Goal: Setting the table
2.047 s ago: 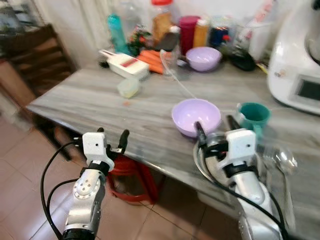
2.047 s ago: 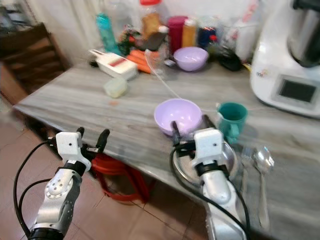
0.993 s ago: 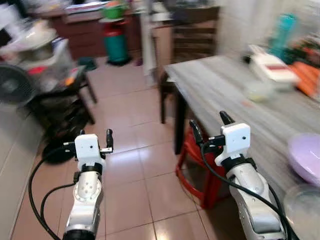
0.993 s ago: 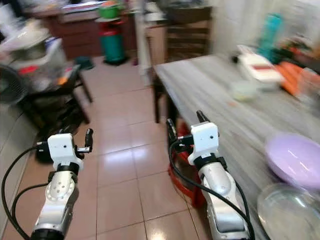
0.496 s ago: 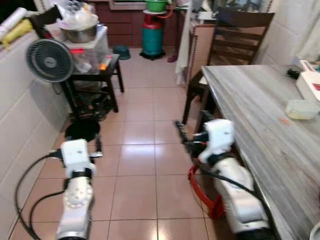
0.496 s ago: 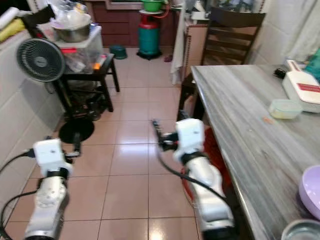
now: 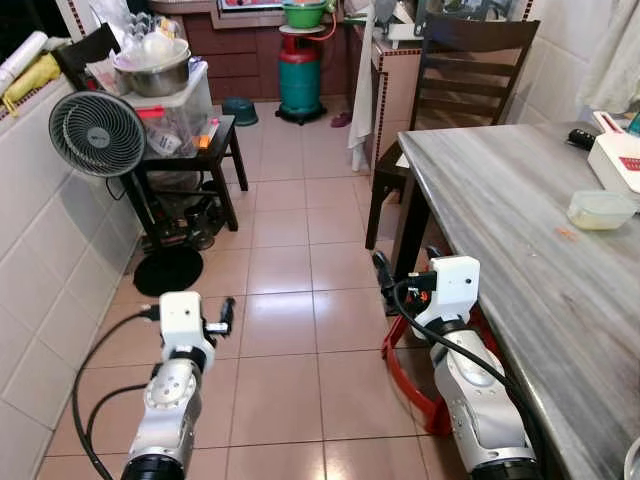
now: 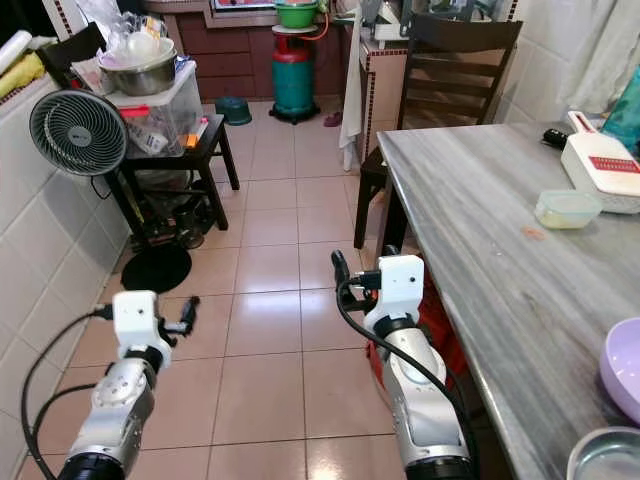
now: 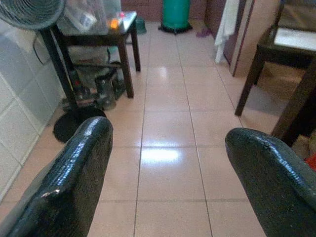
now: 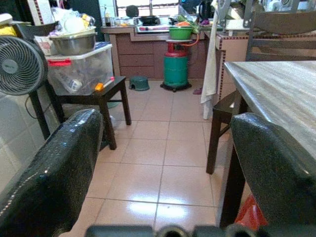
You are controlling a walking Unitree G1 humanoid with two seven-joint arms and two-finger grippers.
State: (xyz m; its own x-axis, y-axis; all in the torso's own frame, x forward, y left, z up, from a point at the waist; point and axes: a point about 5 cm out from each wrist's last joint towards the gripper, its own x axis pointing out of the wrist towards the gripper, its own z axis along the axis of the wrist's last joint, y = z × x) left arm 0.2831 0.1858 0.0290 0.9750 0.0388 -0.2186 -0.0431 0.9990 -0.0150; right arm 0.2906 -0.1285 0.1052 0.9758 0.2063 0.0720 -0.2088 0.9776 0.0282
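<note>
2 grippers hang over the tiled floor, both empty. The left gripper has its 2 fingers spread wide, with bare tiles between them. The right gripper also has its fingers wide apart, pointing toward the far kitchen.

The counter is a long grey wood-grain top, just beside the right gripper on its outer side, its far corner beyond the fingertips. On it I count 1 pale lidded tub, 1 white slicer with a red label, 1 lilac bowl cut off by the picture's edge, and 1 metal dish at the near edge. The tub and slicer lie well past the right fingers, the bowl and dish nearer me than the fingertips, none touching them.

1 dark wooden chair stands at the counter's far end. 1 red stool sits under the counter, below the right arm. Ahead of the left fingers are 1 standing fan, 1 low black table carrying 1 clear box, and 1 green gas cylinder beyond.
</note>
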